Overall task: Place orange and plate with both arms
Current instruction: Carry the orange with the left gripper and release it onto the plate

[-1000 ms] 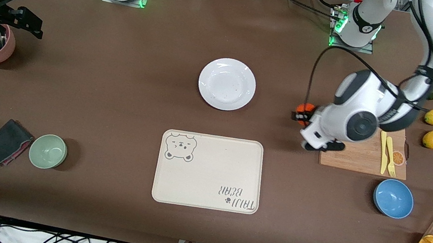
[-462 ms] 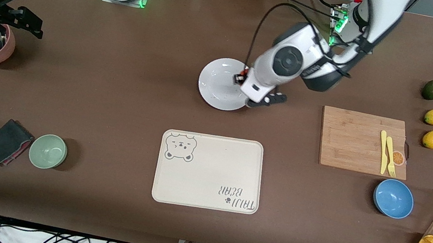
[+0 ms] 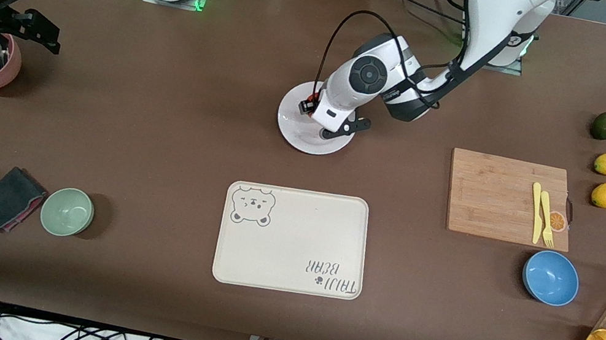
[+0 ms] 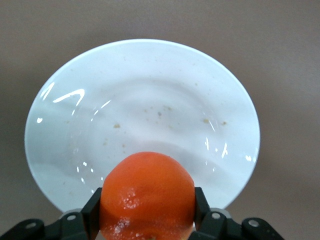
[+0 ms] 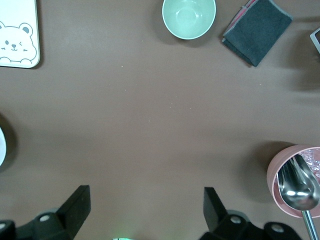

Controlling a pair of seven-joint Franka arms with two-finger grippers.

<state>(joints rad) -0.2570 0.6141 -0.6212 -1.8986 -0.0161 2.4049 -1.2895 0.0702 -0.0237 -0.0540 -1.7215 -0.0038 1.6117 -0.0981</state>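
1. The table point(image 3: 173, 128) is crowded at both ends, while its middle holds only the bear-print tray point(image 3: 292, 240) and, farther from the front camera, the plate point(image 3: 294, 131).
2. The left arm point(image 3: 485, 21) reaches in over the plate, and its wrist housing covers much of the plate in the front view.
3. The cutting board point(image 3: 498, 195), toward the left arm's end, carries a yellow knife and fork point(image 3: 543, 213); a blue bowl point(image 3: 550, 277) sits nearer the camera.
4. The left gripper point(image 4: 147, 212) hangs over the plate, jaws clamped on the orange point(image 4: 146, 196), which is clear of the plate; in the front view the orange is barely visible.
5. The right gripper point(image 5: 145, 205) waits with jaws spread wide, over bare table near a pink bowl point(image 5: 295, 175) holding a metal scoop point(image 5: 299, 189).
6. A green bowl point(image 3: 67, 211) and dark cloth point(image 3: 10, 198) lie toward the right arm's end.
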